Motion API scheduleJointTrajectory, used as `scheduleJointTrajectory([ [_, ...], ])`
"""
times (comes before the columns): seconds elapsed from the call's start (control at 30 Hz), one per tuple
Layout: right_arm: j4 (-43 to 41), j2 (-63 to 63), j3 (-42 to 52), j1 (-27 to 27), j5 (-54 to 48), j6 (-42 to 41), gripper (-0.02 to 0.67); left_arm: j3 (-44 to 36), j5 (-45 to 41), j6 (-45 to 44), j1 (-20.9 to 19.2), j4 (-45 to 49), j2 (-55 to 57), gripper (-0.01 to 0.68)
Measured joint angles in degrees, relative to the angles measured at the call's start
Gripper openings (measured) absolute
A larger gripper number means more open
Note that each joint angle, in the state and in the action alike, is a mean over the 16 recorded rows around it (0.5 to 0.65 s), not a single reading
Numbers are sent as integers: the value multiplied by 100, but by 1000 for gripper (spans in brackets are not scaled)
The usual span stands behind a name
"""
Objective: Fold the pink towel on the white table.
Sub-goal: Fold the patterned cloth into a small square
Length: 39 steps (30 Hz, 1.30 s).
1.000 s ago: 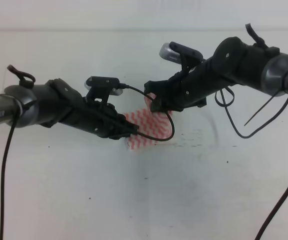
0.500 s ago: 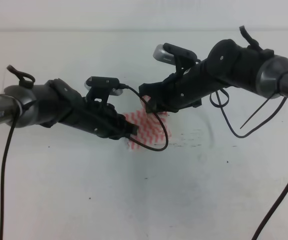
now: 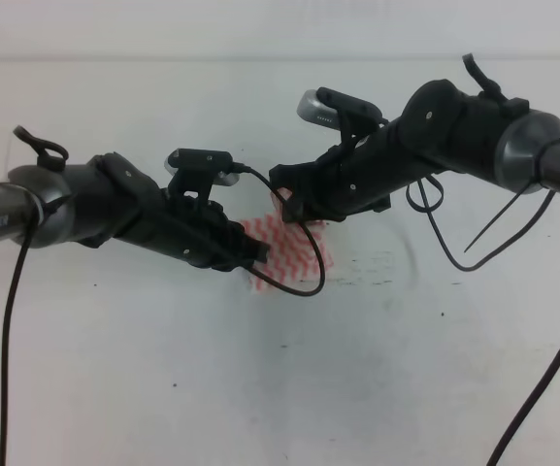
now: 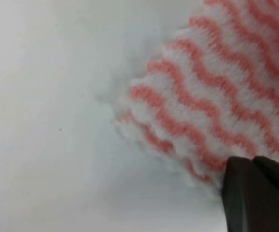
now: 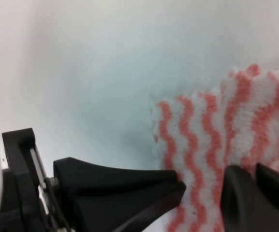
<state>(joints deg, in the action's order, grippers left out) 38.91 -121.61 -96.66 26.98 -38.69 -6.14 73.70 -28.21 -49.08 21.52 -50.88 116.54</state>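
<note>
The pink towel [image 3: 299, 254], with pink-and-white wavy stripes, lies in the middle of the white table [image 3: 260, 388], partly hidden by both arms. My left gripper [image 3: 258, 254] is at the towel's left edge. In the left wrist view its fingertips [image 4: 253, 166] are pressed together on the towel's edge [image 4: 212, 111]. My right gripper [image 3: 292, 207] is at the towel's far right corner. In the right wrist view its fingers [image 5: 255, 171] are closed on the towel [image 5: 212, 135], which is lifted and bunched there.
A loose black cable [image 3: 304, 282] loops over the towel. The left arm's black end [image 5: 115, 191] shows close by in the right wrist view. More cables [image 3: 454, 233] hang from the right arm.
My right gripper has moved a little to the left, carrying the towel's far corner with it. The left arm has stayed still.
</note>
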Motion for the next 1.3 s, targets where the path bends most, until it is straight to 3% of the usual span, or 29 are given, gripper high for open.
scheduleJointTrajectory([
  [1.3, 22, 13, -4, 94, 31, -157, -18, 3, -4, -19, -5, 3, -31, 1],
])
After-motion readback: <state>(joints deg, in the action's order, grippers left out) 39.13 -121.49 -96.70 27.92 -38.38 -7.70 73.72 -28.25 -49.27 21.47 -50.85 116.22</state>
